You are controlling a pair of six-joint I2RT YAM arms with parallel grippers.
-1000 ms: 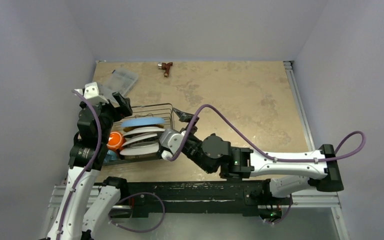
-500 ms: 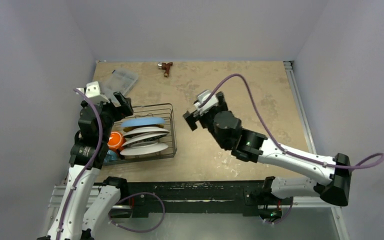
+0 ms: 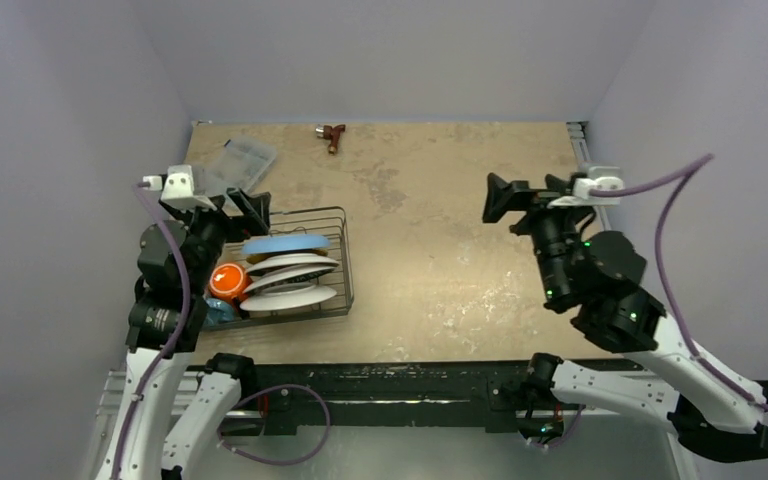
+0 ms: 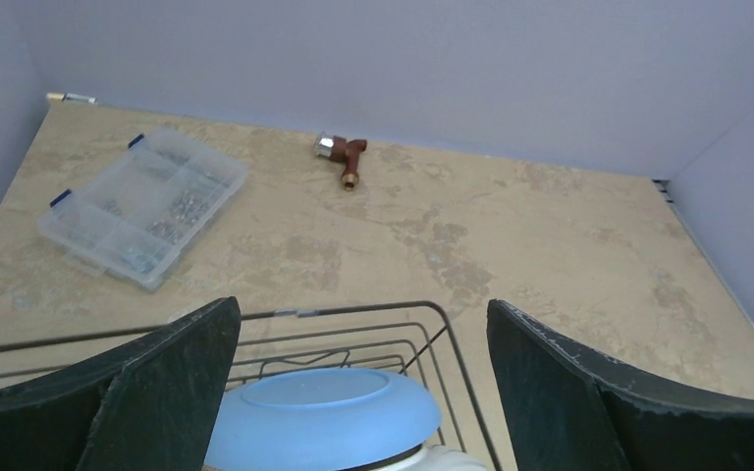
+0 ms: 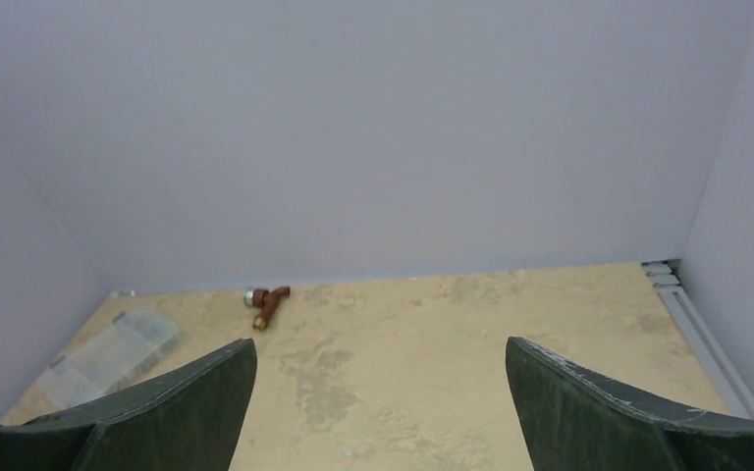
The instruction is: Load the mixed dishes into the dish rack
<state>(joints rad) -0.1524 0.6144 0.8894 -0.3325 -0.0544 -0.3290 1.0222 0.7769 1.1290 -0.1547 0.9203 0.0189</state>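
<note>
The rack [image 3: 347, 270] sits at the left near corner of the surface [image 3: 440, 250], with the blue plate [image 3: 282, 243] and three pale plates [image 3: 290, 281] leaning in a row in it, and the orange mug [image 3: 228, 281] and blue mug [image 3: 218, 312] at its left end; I cannot make out a bowl. The left hand [image 4: 361, 324] hangs just above the rack's far side, wide and empty, so it is much the nearer, while the right hand [image 3: 525, 195], also wide and empty, is raised well apart at the right. The box [image 3: 240, 160] and tool [image 3: 333, 134] lie beyond the rack, blocking nothing, and loading looks about done
</note>
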